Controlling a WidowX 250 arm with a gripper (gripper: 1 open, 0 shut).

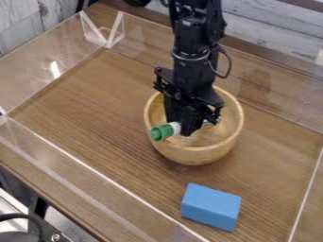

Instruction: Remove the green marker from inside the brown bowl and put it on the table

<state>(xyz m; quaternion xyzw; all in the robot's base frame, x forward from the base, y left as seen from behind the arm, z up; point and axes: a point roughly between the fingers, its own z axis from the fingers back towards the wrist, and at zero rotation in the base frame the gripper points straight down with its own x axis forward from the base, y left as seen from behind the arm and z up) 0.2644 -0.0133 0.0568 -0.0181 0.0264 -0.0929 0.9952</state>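
Observation:
The brown bowl [214,142] sits in the middle of the table [101,113]. Inside it lies the green marker [163,132], its green cap pointing to the bowl's left rim and its white barrel running under my fingers. My black gripper [187,121] reaches straight down into the bowl and is shut on the marker's barrel. The marker still rests low in the bowl. Most of the barrel is hidden behind the fingers.
A blue rectangular block [211,205] lies on the table in front of the bowl, near the front right. Low clear acrylic walls [38,57] edge the tabletop. A clear triangular stand [104,33] is at the back left.

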